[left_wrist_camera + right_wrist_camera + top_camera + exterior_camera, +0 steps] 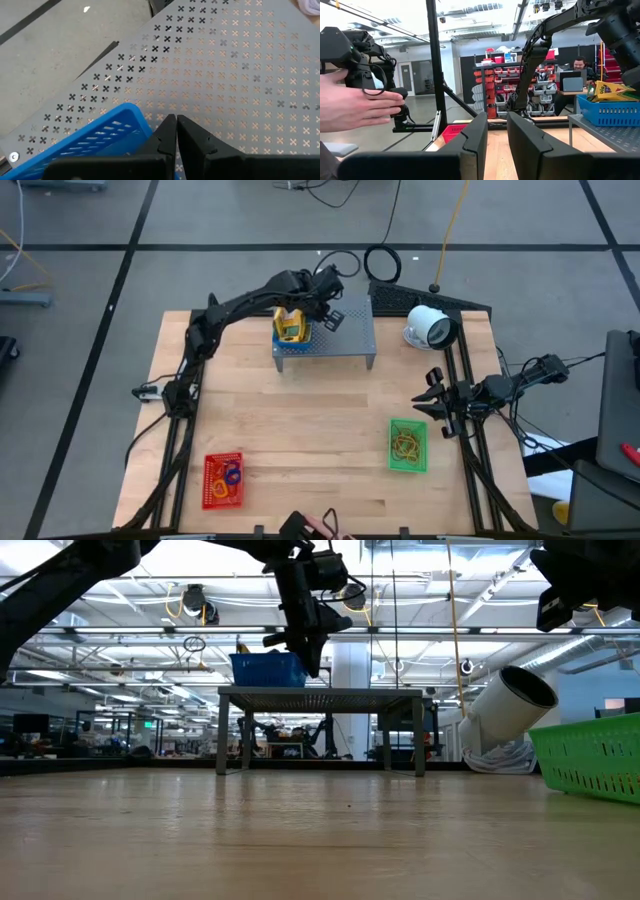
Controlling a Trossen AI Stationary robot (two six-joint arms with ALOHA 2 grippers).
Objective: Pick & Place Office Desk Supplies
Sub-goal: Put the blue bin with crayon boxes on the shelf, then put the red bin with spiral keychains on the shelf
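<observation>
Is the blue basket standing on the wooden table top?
No, the blue basket stands on the grey perforated stand, above the table.

Open tabletop [300,430] before stand [345,340]

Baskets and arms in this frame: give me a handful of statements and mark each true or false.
1. The blue basket sits on the grey perforated stand. True.
2. The blue basket is empty. False: a yellow crayon pack lies in it.
3. The left gripper is above the stand beside the blue basket, fingers shut with nothing between them. True.
4. The green basket is on the stand too. False: it rests on the wooden table, near the right arm.
5. The right gripper holds the red basket. False: it holds nothing; that basket lies near the table's opposite side.
</observation>
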